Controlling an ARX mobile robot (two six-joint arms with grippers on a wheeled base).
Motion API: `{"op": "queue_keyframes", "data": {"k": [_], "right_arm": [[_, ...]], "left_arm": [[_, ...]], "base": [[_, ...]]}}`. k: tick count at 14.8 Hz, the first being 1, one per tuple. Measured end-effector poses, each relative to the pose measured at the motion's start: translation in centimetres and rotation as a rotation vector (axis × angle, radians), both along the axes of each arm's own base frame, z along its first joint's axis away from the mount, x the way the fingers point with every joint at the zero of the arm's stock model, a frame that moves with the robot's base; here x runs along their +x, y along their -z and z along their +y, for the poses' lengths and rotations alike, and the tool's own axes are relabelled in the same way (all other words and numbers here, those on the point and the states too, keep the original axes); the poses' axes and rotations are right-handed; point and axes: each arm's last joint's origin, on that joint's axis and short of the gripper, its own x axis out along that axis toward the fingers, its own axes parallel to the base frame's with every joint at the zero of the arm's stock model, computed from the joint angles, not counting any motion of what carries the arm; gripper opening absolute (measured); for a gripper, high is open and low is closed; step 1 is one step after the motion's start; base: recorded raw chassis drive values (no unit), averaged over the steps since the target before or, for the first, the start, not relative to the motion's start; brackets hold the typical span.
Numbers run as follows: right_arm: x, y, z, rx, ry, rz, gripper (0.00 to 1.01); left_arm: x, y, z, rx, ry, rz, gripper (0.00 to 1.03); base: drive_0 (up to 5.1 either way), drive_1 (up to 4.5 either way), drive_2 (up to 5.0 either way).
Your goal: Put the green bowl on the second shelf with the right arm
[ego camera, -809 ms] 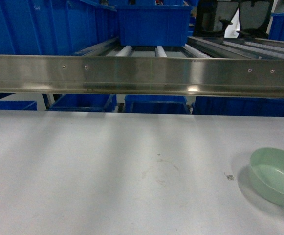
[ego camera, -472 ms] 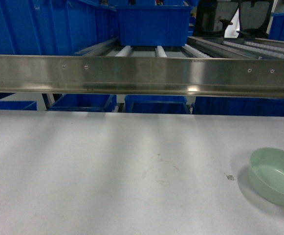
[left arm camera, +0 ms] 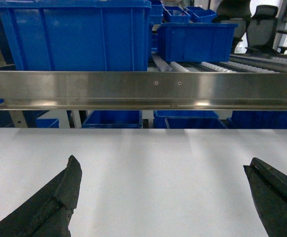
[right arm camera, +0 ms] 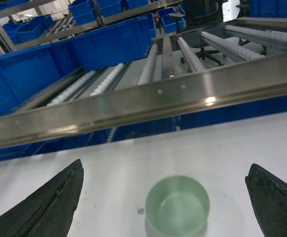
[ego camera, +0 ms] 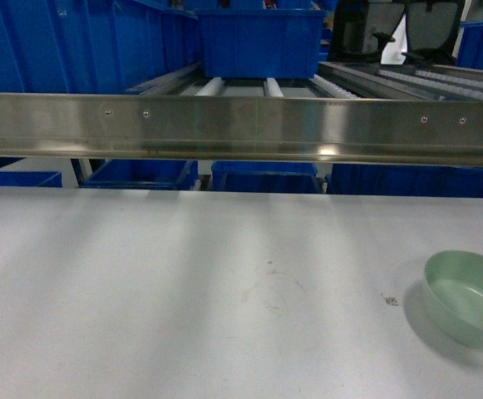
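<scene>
Ahead, steel rail (right arm camera: 148, 101) between green bowl (right arm camera: 178, 205) and blue crates (right arm camera: 113, 47).

Spread left gripper (left arm camera: 165, 197) above white table (left arm camera: 153, 163)

Bowl (ego camera: 467, 298): on the worktop (ego camera: 183, 299), near its right edge in the head view, upright.
Rack rail (ego camera: 241, 126): runs left to right behind the worktop's far edge.
Second shelf (ego camera: 249, 86): roller tracks behind the rail — a crate (ego camera: 260, 41) sits on them, centre rear.
Lower crates (ego camera: 262, 177): below the rail, behind the worktop.
Right gripper (right arm camera: 165, 207): above the worktop — bowl between its spread fingers, touching neither.
Left gripper (left arm camera: 165, 207): over bare worktop, fingers spread, facing the rail.
</scene>
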Motion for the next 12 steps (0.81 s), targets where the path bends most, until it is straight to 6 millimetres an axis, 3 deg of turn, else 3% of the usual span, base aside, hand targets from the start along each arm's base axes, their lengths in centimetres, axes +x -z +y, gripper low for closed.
{"op": "queue_keyframes", "data": {"k": [1,3,6,8,9,12], "right_arm": [[2.7,-2.0,-0.1,0.026,-0.040,-0.003,0.98],[6.5,-3.0,0.2,0.073,-0.099,0.096,0.98],[14.2,-3.1,0.2,0.124,-0.178,0.366,0.98],[18.7,-1.5,-1.1,0.110,-0.162,0.506,0.98],[18.8,2.8,-2.2,0.082,-0.155,0.639,0.98],[16.6,6.8,-2.3,0.007,-0.199,0.709,0.98]], "left_arm": [[0.0,0.0,0.0,0.000,0.000,0.000,0.98],[0.0,0.0,0.0,0.000,0.001,0.000,0.98],[0.0,0.0,0.0,0.000,0.000,0.000,0.98],[0.0,0.0,0.0,0.000,0.000,-0.001,0.98],[0.0,0.0,0.0,0.000,0.000,0.000,0.98],[0.0,0.0,0.0,0.000,0.000,0.000,0.98]], "base": [[0.0,0.00,0.0],[0.0,0.00,0.0],[0.0,0.00,0.0],[0.0,0.00,0.0],[0.0,0.00,0.0],[0.0,0.00,0.0]]}}
